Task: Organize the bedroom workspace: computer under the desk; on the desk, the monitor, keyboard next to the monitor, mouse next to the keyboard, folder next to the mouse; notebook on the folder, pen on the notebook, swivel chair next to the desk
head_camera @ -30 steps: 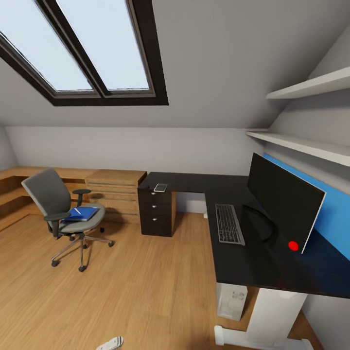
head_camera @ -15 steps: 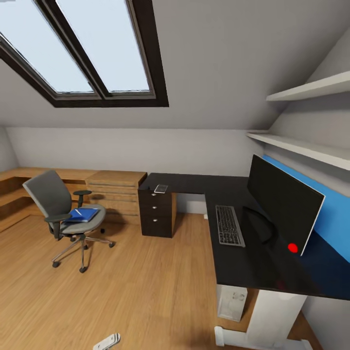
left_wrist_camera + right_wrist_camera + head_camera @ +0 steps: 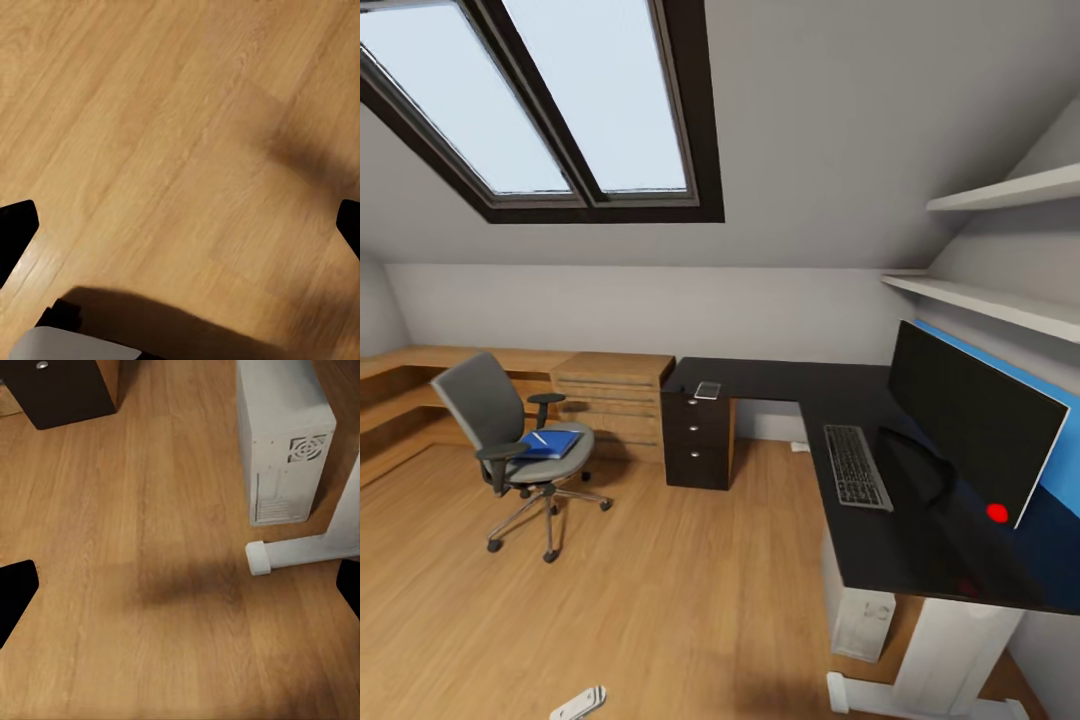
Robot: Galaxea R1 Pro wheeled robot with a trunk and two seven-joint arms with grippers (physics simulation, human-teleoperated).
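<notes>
Looking across the bedroom, the black desk (image 3: pixel 840 385) carries the monitor (image 3: pixel 972 420) with the keyboard (image 3: pixel 856 466) just in front of it and a red dot on the monitor's corner, while the white computer (image 3: pixel 283 439) stands on the floor under the desk beside its white leg (image 3: pixel 300 551). Well away from the desk, the chair (image 3: pixel 510 445) sits on the wood floor (image 3: pixel 640 590) with the blue folder (image 3: pixel 550 443) and something pale, maybe the pen, on its seat. Both the left gripper (image 3: pixel 180 225) and right gripper (image 3: pixel 180 589) hang over bare floor with jaws spread wide, holding nothing.
</notes>
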